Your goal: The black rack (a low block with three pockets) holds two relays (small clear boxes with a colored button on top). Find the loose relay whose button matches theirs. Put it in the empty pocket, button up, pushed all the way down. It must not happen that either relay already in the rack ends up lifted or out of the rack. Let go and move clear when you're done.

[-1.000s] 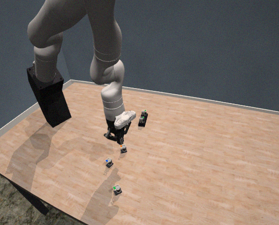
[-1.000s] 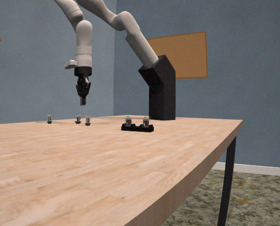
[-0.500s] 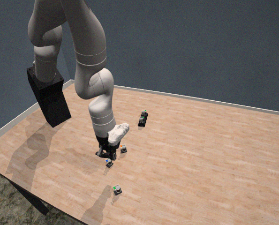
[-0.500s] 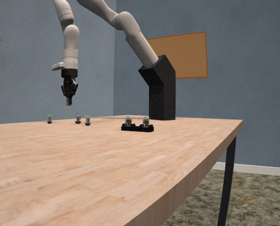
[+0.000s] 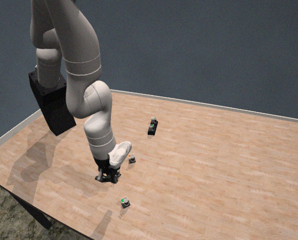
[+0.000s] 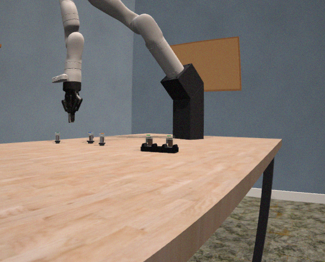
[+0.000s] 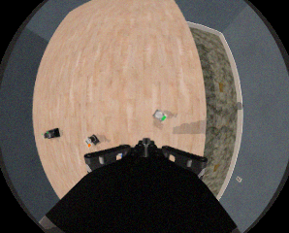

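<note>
From the top, my pincer [image 5: 109, 180] [image 6: 71, 121] [image 7: 146, 143] was above the table [image 5: 208, 165] [image 6: 106, 183] [image 7: 120, 73], narrow and holding nothing. The loose green-button relay [image 5: 125, 202] [image 6: 57, 137] [image 7: 159, 116] stood well apart from the black rack [image 5: 151, 132] [image 6: 159, 149] [image 7: 52, 133]. In the exterior view, my fingertips pointed down; the rack's two green-button relays flanked its empty middle pocket, and the blue-button relay [image 6: 90, 137] stood near the orange-button relay [image 5: 131, 159] [image 6: 101, 139] [image 7: 92, 141]. At my wrist, the loose green one lay ahead of my fingers.
</note>
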Controlling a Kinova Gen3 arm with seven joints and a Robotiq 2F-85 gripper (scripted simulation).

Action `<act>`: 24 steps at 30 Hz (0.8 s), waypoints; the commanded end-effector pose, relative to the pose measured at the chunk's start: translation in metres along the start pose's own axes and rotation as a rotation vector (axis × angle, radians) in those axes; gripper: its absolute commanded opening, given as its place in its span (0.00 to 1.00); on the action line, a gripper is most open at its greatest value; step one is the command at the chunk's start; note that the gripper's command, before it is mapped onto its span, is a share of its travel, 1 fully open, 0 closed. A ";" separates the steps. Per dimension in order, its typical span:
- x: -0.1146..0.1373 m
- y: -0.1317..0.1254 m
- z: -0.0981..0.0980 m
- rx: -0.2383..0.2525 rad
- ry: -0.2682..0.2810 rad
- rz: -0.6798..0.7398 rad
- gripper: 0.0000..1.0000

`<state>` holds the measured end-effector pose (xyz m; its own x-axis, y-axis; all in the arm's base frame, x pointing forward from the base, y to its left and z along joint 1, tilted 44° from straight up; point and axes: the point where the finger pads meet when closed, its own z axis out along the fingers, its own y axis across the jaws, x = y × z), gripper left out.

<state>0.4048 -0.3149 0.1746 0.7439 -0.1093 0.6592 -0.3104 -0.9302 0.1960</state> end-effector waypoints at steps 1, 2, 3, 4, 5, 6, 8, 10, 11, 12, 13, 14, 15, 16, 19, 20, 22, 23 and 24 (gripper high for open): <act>-0.001 0.013 -0.001 -0.010 0.000 0.002 0.00; -0.001 0.015 -0.001 -0.010 0.000 -0.004 0.00; -0.001 0.017 -0.001 -0.011 0.000 -0.010 0.00; -0.001 0.019 -0.001 -0.011 0.000 -0.015 0.00; -0.001 0.021 -0.001 -0.012 0.000 -0.020 0.00; -0.001 0.023 -0.001 -0.012 -0.001 -0.024 0.00; -0.001 0.025 -0.001 -0.013 -0.001 -0.032 0.00; -0.001 0.028 -0.001 -0.013 -0.001 -0.038 0.00; -0.001 0.029 -0.001 -0.014 -0.001 -0.041 0.00; -0.001 0.030 -0.001 -0.014 -0.001 -0.043 0.00; -0.001 0.030 -0.001 -0.014 -0.001 -0.045 0.00; -0.001 0.031 -0.001 -0.014 -0.001 -0.046 0.00; -0.001 0.031 -0.001 -0.014 -0.001 -0.046 0.00; -0.001 0.031 -0.001 -0.014 -0.001 -0.046 0.00; -0.001 0.032 -0.001 -0.015 -0.001 -0.049 0.00; -0.001 0.032 -0.001 -0.015 -0.001 -0.050 0.00; -0.001 0.033 -0.001 -0.015 -0.001 -0.051 0.00; -0.001 0.033 -0.001 -0.015 -0.001 -0.051 0.00; -0.001 0.033 -0.001 -0.015 -0.001 -0.051 0.00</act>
<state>0.3941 -0.3437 0.1807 0.7603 -0.0615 0.6467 -0.2789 -0.9300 0.2394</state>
